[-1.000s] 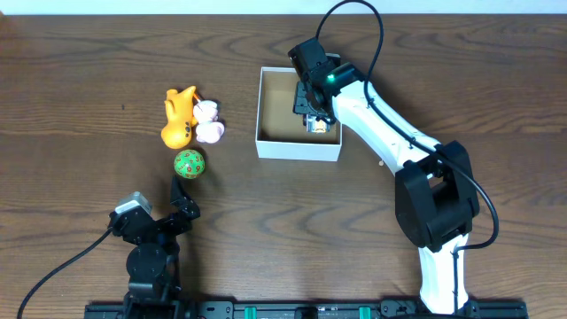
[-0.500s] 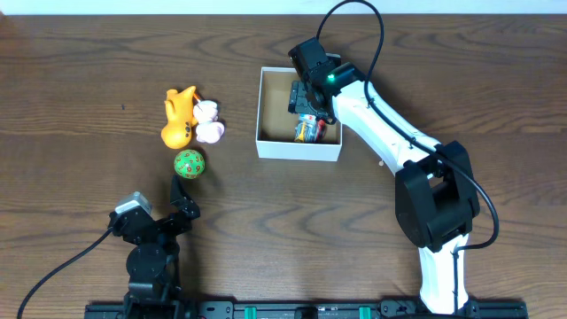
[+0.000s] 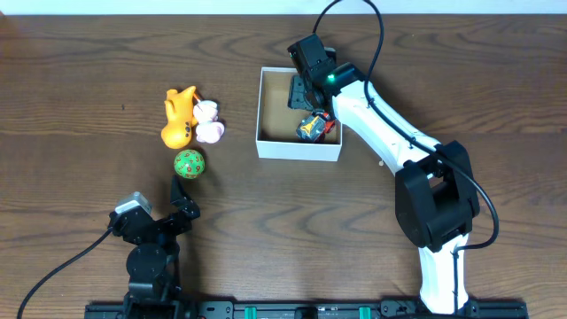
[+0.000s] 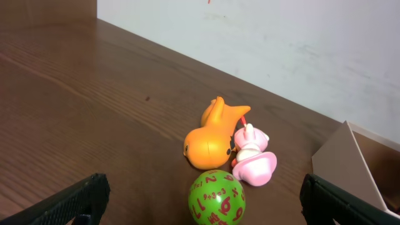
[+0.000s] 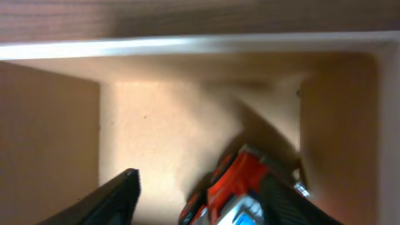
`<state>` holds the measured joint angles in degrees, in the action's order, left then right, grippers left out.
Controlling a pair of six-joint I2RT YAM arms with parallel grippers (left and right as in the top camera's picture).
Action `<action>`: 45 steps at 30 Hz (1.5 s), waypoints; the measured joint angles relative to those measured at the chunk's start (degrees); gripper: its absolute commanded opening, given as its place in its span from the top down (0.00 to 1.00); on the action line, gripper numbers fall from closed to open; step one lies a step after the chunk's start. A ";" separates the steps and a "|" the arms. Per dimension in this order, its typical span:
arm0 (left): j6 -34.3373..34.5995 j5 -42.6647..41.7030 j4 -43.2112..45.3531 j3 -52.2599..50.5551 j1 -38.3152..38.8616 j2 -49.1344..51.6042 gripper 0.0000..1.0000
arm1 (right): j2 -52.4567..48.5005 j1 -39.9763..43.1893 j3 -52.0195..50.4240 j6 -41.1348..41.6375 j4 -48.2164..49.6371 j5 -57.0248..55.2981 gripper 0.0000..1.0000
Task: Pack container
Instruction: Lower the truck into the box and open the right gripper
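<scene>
Since a second ago the right gripper (image 3: 304,91) sits higher and nearer the far wall of the container (image 3: 297,149). The red toy car (image 3: 312,127) now lies loose on the cardboard floor in the corner below and just short of the jaws. In the right wrist view the jaws stand wide, with the car between their lines but untouched by either finger. So the car looks delivered.

The next move likely turns on the right gripper. The left jaws also stand wide and empty, well above the tabletop (image 3: 89,71). The green numbered ball (image 3: 189,163) lies straight ahead of them and near, centred between the two fingers in the left wrist view. Beyond the ball sit an orange duck (image 3: 179,115) and a pink toy (image 3: 209,124), touching each other. The duck's long axis runs away from the jaws. All three toys are well apart from the right jaws, so the left arm is the nearer one. The container lies ahead and off to the right of the left jaws.
</scene>
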<state>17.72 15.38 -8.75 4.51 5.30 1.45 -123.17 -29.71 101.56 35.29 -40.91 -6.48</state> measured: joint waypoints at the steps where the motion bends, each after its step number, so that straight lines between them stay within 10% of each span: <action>1: 0.00 0.00 0.02 0.00 0.00 0.00 0.02 | 0.00 0.00 0.00 -0.35 -0.20 0.72 0.56; 7: 0.00 0.00 0.00 0.00 0.00 0.00 0.02 | 0.00 -0.04 0.00 -2.84 -0.31 4.92 0.73; 45: 0.00 0.00 0.02 0.00 0.00 0.00 0.02 | -0.02 3.19 0.00 -12.48 -8.94 17.81 0.75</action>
<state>17.72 15.38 -8.73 4.51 5.30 1.45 -123.20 -26.52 101.56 22.81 -49.84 11.33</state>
